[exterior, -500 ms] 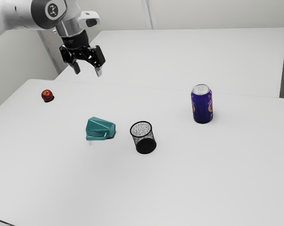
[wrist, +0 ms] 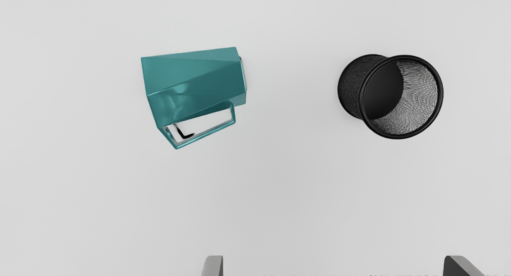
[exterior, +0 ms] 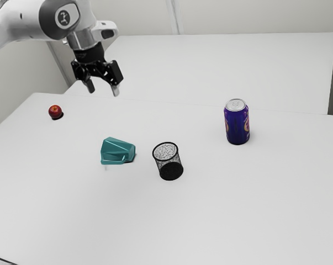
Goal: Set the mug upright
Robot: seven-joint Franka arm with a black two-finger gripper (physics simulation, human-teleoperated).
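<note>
At about ten o'clock from the centre of the exterior view, you have the gripper (exterior: 103, 91) hanging above the table (exterior: 210, 221), apart from everything on it. Your arm (exterior: 20, 26) comes in from the exterior view's upper left, bends at the wrist and sends the hand downward, tipped a little so that it points toward half past five. You've got the gripper open: in the wrist view its fingers (wrist: 213, 266) stand wide apart with nothing held between them. Your teal mug (exterior: 116, 152) lies on its side on the table, just short of six o'clock from the gripper as the exterior view shows it. The wrist view gives you its handle (wrist: 205, 136) on the side of the mug facing the fingers, and one end of the mug faces the black mesh cup (exterior: 169, 165). That cup stands upright near the mug, a little past three o'clock from it in the exterior view. By the same clock around the mug, you'll see the purple can (exterior: 237, 124) upright at about half past two, well apart, and the red apple (exterior: 55, 111) at ten.
</note>
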